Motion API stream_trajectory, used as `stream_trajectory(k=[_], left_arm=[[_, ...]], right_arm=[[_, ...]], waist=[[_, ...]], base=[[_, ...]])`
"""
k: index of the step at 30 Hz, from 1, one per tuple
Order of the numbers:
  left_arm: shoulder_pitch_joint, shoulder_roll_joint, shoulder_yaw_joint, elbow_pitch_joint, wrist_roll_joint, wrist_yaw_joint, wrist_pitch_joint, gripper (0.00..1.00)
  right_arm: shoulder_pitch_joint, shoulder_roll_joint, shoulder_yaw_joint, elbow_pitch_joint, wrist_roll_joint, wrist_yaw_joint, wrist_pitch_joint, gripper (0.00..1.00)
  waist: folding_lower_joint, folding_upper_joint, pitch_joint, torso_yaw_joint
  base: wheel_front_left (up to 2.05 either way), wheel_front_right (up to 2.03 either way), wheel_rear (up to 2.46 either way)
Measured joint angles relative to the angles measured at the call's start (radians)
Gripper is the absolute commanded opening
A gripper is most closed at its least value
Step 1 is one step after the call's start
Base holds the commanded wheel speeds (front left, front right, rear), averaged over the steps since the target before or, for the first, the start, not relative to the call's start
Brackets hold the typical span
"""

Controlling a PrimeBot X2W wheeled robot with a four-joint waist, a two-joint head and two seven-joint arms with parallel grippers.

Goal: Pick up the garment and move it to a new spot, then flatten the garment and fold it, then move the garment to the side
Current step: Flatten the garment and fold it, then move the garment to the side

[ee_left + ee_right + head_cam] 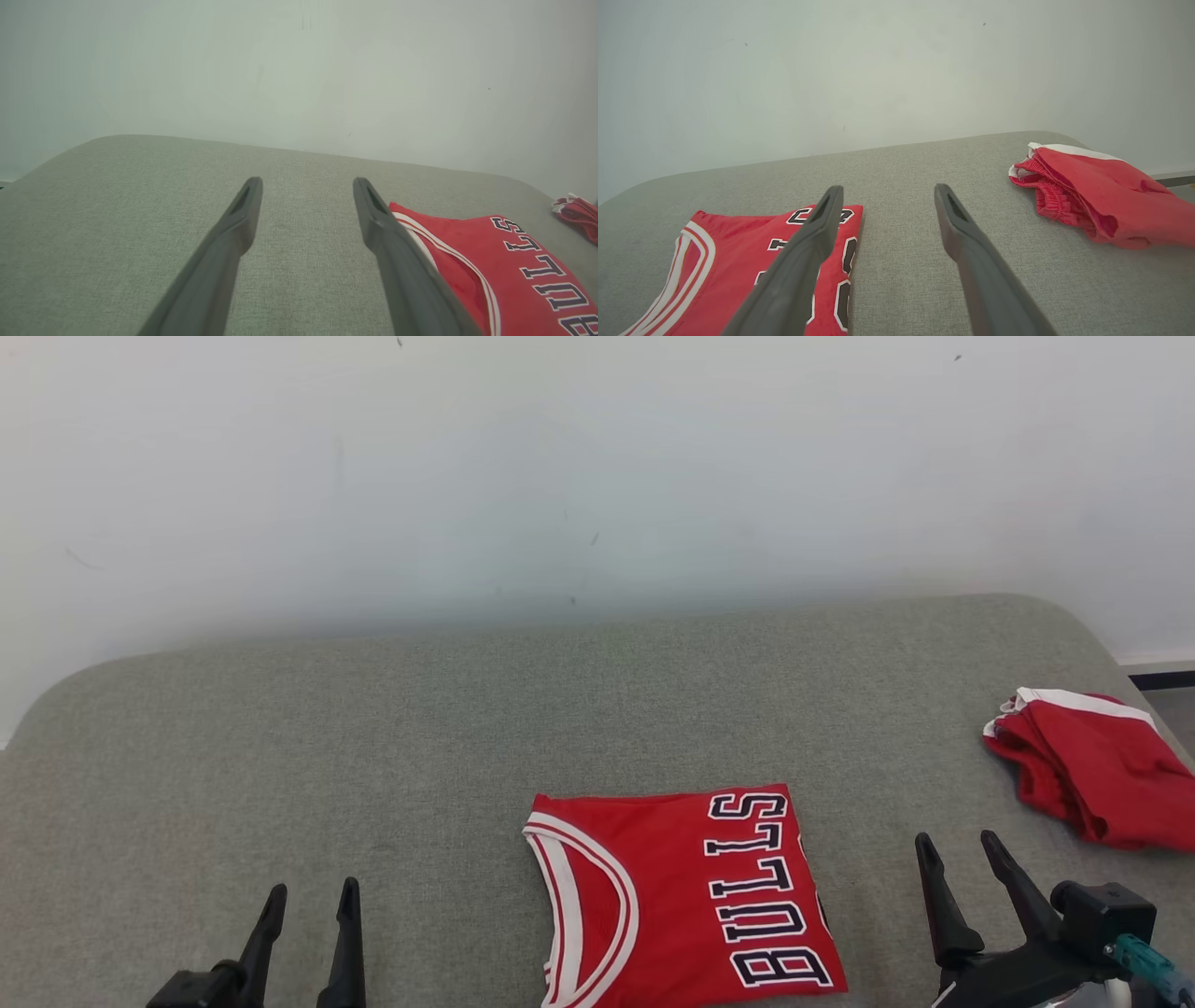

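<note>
Grey woven cushion top point(280, 728), white wall behind. Folded red BULLS jersey point(672, 896) lies flat between left gripper point(313, 893) and right gripper point(957, 840), both spread wide and empty. Looks ready for the sideways move, so I'd pinch both side edges at once and keep the layers stacked.

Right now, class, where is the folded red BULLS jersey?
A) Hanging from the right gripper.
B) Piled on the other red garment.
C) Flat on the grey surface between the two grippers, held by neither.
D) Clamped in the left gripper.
C: the jersey lies flat on the grey surface, with the left gripper open on one side and the right gripper open on the other, both empty.
</note>
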Motion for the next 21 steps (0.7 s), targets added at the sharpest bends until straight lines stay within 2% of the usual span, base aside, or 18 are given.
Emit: stream_trajectory(k=[21], left_arm=[[0.004, 0.000, -0.011, -0.006, -0.006, 0.010, 0.000, 1.00]], right_arm=[[-0.021, 0.029, -0.029, 0.006, 0.012, 0.000, 0.012, 1.00]], waist=[[-0.0001, 0.0000, 0.008, 0.019]], base=[[0.00, 0.00, 0.00]])
